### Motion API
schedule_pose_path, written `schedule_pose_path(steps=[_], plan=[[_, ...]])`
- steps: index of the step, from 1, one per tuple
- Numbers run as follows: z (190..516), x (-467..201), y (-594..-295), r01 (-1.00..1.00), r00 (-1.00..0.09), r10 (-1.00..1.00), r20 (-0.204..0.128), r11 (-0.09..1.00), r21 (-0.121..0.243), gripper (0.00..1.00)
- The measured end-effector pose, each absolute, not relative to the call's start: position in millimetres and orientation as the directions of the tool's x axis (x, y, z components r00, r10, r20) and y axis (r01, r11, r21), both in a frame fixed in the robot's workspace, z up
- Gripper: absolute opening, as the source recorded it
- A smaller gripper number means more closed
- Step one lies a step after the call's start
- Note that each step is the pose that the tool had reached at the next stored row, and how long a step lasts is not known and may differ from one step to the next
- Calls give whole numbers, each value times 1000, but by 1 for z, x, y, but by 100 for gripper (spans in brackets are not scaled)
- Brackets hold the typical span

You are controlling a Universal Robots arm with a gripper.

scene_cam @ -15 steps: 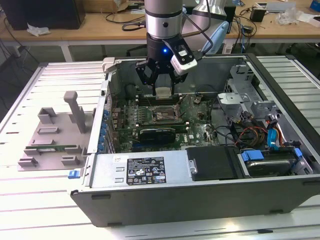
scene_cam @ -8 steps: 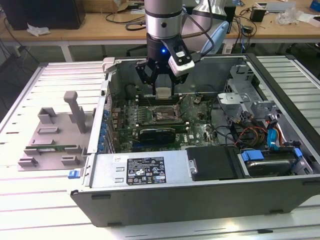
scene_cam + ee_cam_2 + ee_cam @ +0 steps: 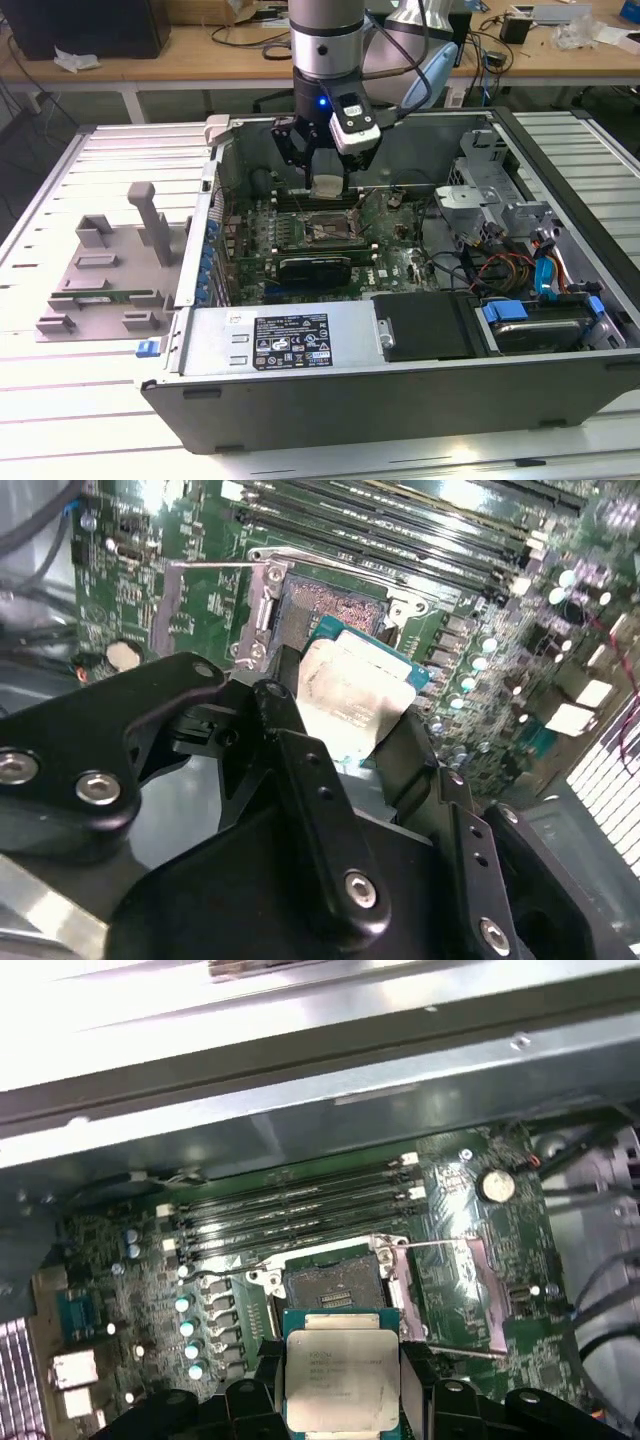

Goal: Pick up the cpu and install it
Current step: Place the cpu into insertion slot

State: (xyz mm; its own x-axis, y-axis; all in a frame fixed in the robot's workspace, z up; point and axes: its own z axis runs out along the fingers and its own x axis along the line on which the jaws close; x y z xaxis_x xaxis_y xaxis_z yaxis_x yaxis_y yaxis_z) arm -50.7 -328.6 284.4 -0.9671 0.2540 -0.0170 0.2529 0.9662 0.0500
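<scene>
Cpu (image 3: 340, 1380) first — one chip, held by its edges between the half-open fingers of the single gripper (image 3: 342, 1392), metal top facing the first wrist camera. It hangs above the motherboard (image 3: 470, 1300), not yet touching it, so the pick-up looks done and the carry to the socket is the step in hand.

Just past the chip lies the one socket (image 3: 335, 1285), its frame swung open and its bed bare. Seating, I judge, calls for the chip square over that bed, corners matched, then a level descent — a tilt could bend the contacts.

Beyond the socket run the memory slots (image 3: 300, 1205), four as far as I can count, then the wall of the computer case (image 3: 330, 1110).
</scene>
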Motion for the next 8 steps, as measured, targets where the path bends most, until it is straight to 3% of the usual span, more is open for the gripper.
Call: schedule_pose_path(steps=[8], plan=[[284,-51,-329,482,-876,483,-17,875,50,55]])
